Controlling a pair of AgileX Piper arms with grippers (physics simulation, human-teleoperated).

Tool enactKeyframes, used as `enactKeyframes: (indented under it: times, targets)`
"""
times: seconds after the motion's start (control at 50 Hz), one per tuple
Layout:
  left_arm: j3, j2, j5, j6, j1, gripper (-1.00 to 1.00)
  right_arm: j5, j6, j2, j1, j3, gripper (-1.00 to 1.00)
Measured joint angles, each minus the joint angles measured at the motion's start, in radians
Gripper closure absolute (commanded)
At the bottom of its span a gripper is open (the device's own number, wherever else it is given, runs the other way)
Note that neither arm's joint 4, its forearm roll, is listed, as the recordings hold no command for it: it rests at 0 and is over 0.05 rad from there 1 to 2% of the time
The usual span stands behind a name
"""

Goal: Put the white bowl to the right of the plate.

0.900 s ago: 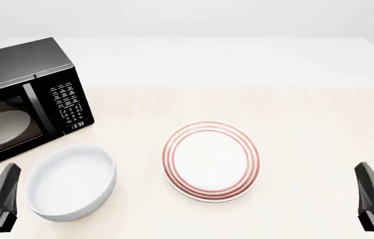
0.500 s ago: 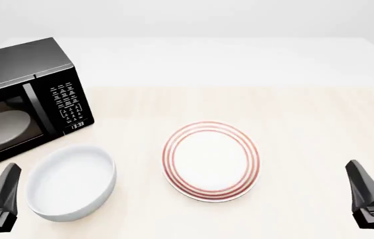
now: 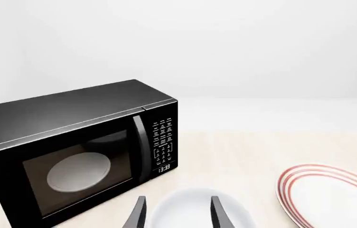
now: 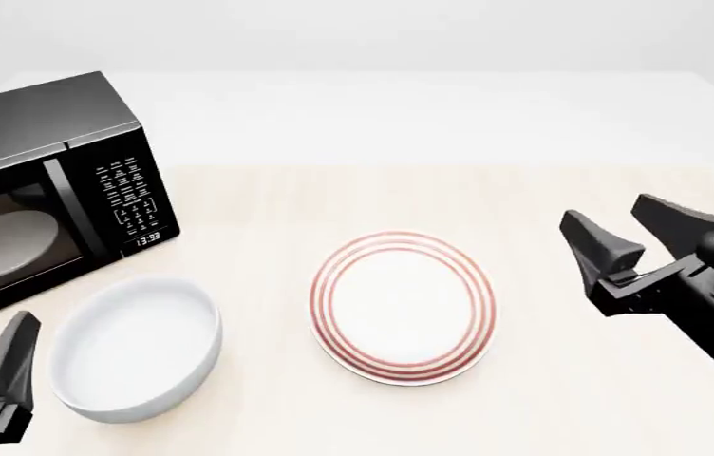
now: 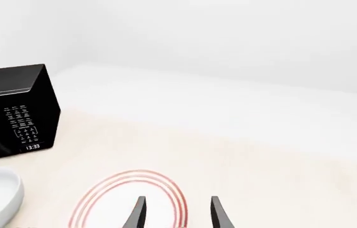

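The bowl point(image 4: 136, 347) was seen on the table point(image 4: 459, 190) to the left of the plate point(image 4: 404, 307), apart from it, on the wrong side for the task. The left gripper point(image 3: 177, 213) was set low just beside the bowl's near-left edge, its fingers point(image 3: 138, 213) spread and empty, with the bowl's rim seen between them in the wrist view. The right gripper point(image 4: 629, 233) was held above the table right of the plate, fingers likewise apart and holding nothing. Several risks could be judged: the thick, glossy wall might slip from a pinch on the rim; the bowl, if carried low across the middle, might clip the plate and shove it; and the two arms might collide over the plate should a handover be tried. The bowl appeared empty, and nothing was seen on the plate. Behind the glass door of the microwave point(image 4: 41, 190) a pale oval dish point(image 4: 0, 243) was visible.
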Motion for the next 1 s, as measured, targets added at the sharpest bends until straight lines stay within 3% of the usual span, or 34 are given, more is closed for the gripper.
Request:
enactKeyframes:
  times: [0.36, 1.0]
  targets:
    - [0.0, 0.0, 0.0, 0.0, 0.0, -1.0, -0.054, -0.02, 0.391, 0.18, -0.254, -1.0]
    - [0.0, 0.0, 0.0, 0.0, 0.0, -1.0, 0.029, -0.011, 0.825, 0.435, -0.66, -1.0]
